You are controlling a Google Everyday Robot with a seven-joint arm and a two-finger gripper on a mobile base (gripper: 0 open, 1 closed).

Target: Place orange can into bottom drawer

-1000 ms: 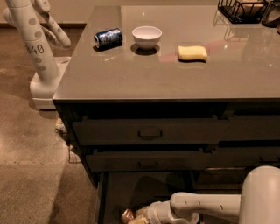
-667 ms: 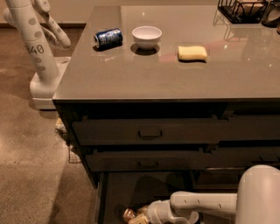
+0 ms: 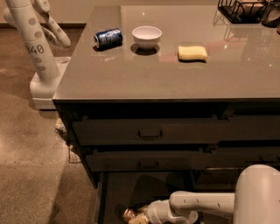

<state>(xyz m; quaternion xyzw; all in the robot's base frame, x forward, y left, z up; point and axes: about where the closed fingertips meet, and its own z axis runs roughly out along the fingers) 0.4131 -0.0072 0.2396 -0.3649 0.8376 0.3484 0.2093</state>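
The bottom drawer (image 3: 124,192) is pulled open under the counter, showing its flat dark inside. My gripper (image 3: 139,217) reaches in from the right, low over the drawer's front left part. It is opening at the orange can (image 3: 128,214), which lies tilted at the gripper's tip, just above or on the drawer floor. The lower part of the can and gripper is cut off by the frame's bottom edge. My white arm (image 3: 205,203) runs to the right.
Two closed handled drawers (image 3: 149,133) sit above. On the counter (image 3: 131,78) lie a dark blue can (image 3: 108,37), a white bowl (image 3: 146,36), a yellow sponge (image 3: 192,53) and a black wire rack (image 3: 240,9). Another white robot (image 3: 37,48) stands at the left.
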